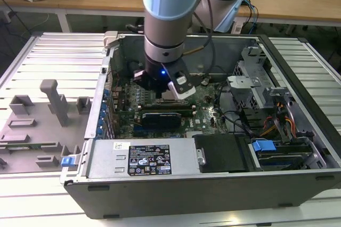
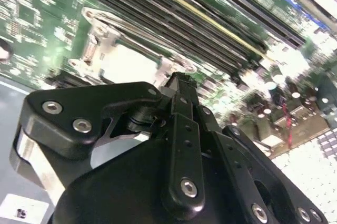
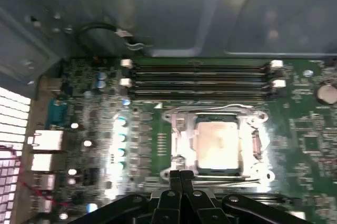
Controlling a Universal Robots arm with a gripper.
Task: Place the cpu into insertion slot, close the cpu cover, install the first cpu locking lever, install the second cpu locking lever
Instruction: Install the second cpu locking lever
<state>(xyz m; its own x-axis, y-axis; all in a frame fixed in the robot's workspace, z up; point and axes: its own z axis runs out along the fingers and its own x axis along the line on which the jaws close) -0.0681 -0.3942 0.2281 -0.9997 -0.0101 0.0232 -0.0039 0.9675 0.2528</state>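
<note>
The cpu [image 3: 218, 148] sits in the insertion slot [image 3: 181, 150] on the green motherboard [image 3: 310, 134], its pale metal top showing through the central window of the cpu cover [image 3: 251, 129], which appears to lie flat over it. In the second wrist view the same bright square [image 2: 129, 63] shows beyond the gripper [image 2: 179, 79]. Judging by this, the chip is placed and the cover is down — whether either locking lever is latched cannot be told, though a thin wire-like bar [image 3: 216, 180] runs along the socket edge nearest the gripper.

As a judgement, the cpu is light, stiff and fragile: its underside contacts and the socket pins would not tolerate sideways dragging, so it is best held by opposite edges only. The cover is thin sheet metal, springy and slick; the levers are slender rods best pressed near their free ends.

The gripper [image 3: 181, 176] hangs just at the socket's edge with its fingers [image 3: 174, 184] drawn together to a narrow tip, grasping nothing that can be seen. In the exterior view the gripper [image 1: 170, 92] stands inside the open computer case [image 1: 224, 184], near the middle of the board.

Outward from the socket, the long black memory slots [image 3: 200, 79] lie just beside it, on the side away from the gripper. In the exterior view the drive cage [image 1: 256, 86] is at about 3 o'clock from the gripper, the power supply [image 1: 144, 157] at 6 o'clock, and the whole case rests on a slatted table [image 1: 53, 56].
</note>
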